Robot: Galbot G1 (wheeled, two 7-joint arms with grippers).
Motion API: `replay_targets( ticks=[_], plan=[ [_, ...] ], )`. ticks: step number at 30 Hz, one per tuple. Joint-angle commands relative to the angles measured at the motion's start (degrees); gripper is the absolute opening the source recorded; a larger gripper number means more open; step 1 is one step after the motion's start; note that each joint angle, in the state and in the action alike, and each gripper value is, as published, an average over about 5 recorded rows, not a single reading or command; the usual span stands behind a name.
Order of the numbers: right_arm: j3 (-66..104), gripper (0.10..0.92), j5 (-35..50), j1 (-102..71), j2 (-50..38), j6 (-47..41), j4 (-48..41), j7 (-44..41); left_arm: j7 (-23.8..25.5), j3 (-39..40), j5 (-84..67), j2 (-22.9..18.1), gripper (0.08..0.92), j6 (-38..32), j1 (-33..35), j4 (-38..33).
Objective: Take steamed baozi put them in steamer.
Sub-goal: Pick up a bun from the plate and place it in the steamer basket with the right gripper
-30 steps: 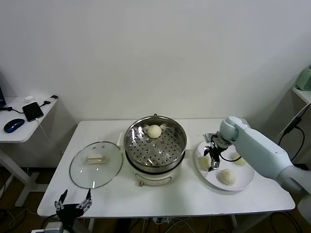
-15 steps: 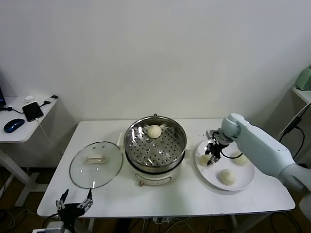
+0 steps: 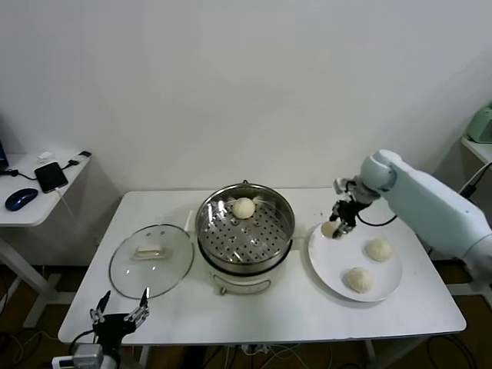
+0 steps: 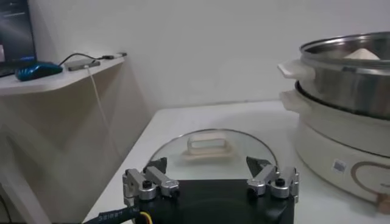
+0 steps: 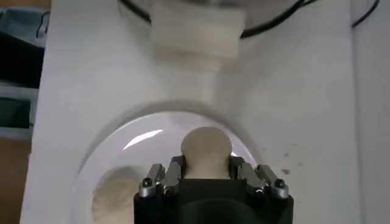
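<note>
1. The step in hand is, by my judgement, the carry of the second bun: the right gripper (image 3: 339, 221) is clenched on a small round cream-white steamed baozi (image 3: 330, 229), held above the near-steamer edge of the flat white plate (image 3: 338, 269); the right wrist view shows the bun (image 5: 206, 148) pinched between both fingers, clear of the plate beneath.
2. One cream-white dome-shaped bun (image 3: 244, 207) already sits on the perforated tray at the back of the round shiny steel steamer (image 3: 283, 247); two more buns (image 3: 378, 249) (image 3: 358, 279) lie on the plate, apart from each other.
3. The next move likely calls for travel toward the robot's left, high enough to clear the steel rim, then a release over a bare part of the tray.
4. Against the frame a second earlier, the gripper has risen from the plate with the bun and drawn back toward the wall; the plate's contents have gone from three buns to two.
5. The left gripper (image 4: 210, 180) is parked low at the table's front edge, fingers spread wide, near the round glass lid with a cream handle (image 3: 151, 259).
</note>
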Motion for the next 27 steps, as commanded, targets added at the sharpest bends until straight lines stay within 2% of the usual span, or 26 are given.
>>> replay_targets(
  ticks=[1,7,14,27],
  plan=[
    [-14.8,0.492,14.1,20.3,4.8,-4.9,2.1,-1.3,0.2,0.0,0.1,-0.3,0.823,1.1,-0.6,-1.0],
    [-18.1,0.492,20.4,22.5,16.2,-9.5,-0.8,0.1,0.2,-0.3,-0.3,0.3,0.823,2.2,-1.4,-0.7],
    [-18.8,0.492,21.8,16.3,26.1,-15.1,-3.6,5.0,0.5,-0.6,-0.5,0.8,0.823,3.6,-2.4,0.5],
    [-20.6,0.493,19.8,8.5,33.8,-22.8,-6.1,11.0,1.1,-0.8,-3.0,0.7,0.823,4.6,-4.6,1.1]
  ],
)
